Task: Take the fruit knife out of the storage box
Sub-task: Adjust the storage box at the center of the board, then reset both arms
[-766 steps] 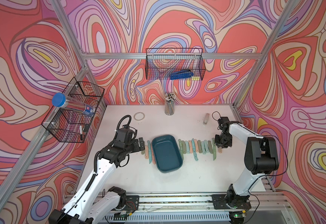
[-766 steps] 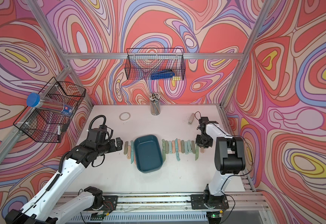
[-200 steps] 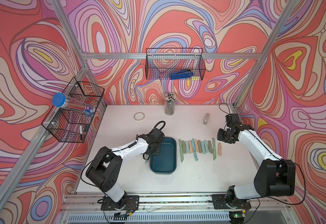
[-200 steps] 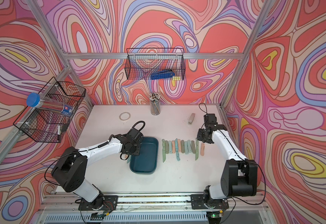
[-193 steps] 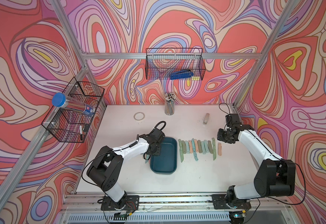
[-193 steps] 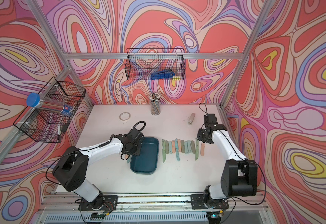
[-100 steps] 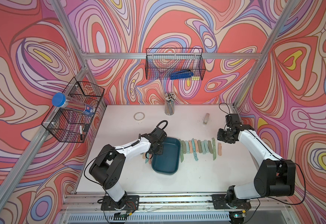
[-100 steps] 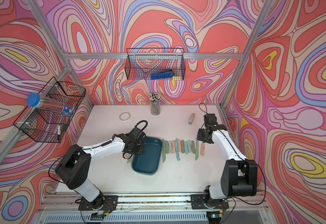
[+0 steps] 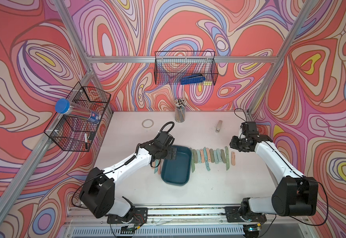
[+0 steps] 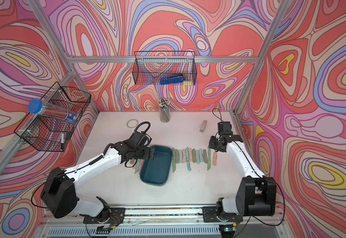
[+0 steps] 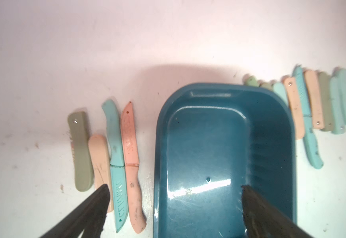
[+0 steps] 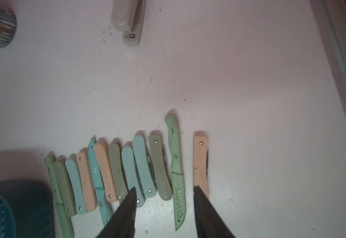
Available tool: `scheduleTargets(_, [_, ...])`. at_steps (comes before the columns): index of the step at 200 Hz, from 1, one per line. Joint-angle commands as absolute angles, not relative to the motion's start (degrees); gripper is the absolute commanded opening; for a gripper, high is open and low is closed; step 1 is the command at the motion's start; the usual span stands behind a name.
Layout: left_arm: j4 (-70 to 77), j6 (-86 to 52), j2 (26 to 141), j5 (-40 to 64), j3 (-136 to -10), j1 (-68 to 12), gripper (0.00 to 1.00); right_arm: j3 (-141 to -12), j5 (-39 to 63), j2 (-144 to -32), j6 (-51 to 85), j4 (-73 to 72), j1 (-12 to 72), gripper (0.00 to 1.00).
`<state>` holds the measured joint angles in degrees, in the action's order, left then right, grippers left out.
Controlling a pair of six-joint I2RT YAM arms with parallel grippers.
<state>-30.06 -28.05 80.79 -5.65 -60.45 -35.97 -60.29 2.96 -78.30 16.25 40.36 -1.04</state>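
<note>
The storage box (image 9: 176,175) (image 10: 156,171) (image 11: 205,148), a dark teal tub, stands mid-table and holds no fruit knife. Several folded and open fruit knives (image 11: 116,164) lie on the table along its left side. A longer row of knives (image 9: 211,156) (image 12: 116,175) lies to its right. My left gripper (image 9: 173,154) (image 11: 174,186) is open astride the box's left rim, one finger inside the box and one over the knives outside. My right gripper (image 9: 234,144) (image 12: 164,187) hangs open above the right end of the row, holding nothing.
A pencil cup (image 9: 180,113), a stapler (image 9: 219,126) and a tape ring (image 9: 147,123) sit at the back of the table. Black wire baskets hang on the back wall (image 9: 185,70) and the left wall (image 9: 79,119). The table's rail runs close to my right arm.
My left gripper, open left of the box before, has moved to its left rim. The box has turned slightly askew on the table. The right arm has risen.
</note>
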Motion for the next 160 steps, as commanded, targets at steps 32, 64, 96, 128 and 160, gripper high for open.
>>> scheduleTargets(32, [-23.8,-20.6,75.9,-19.1,-60.9,-35.1,1.00,-45.1,3.0,-65.5,17.8,12.9,4.4,0.49])
scheduleTargets(64, [-23.0,-23.0,78.6,-18.4,-61.9,-28.2,1.00,-42.9,-9.4,-65.3,15.4,10.1,4.8,0.67])
scheduleTargets(96, [-26.9,-25.0,82.8,-18.8,-66.2,-22.3,1.00,-46.7,-13.0,-70.6,14.2,12.4,4.7,0.73])
scheduleTargets(128, [-19.2,-23.4,82.7,-24.3,-65.2,-21.2,1.00,-51.4,-9.3,-76.8,9.7,13.1,4.7,0.79])
scheduleTargets(160, [-16.6,-25.7,84.9,-23.8,-64.6,-18.3,1.00,-50.4,-8.8,-79.6,9.9,9.2,4.6,0.83])
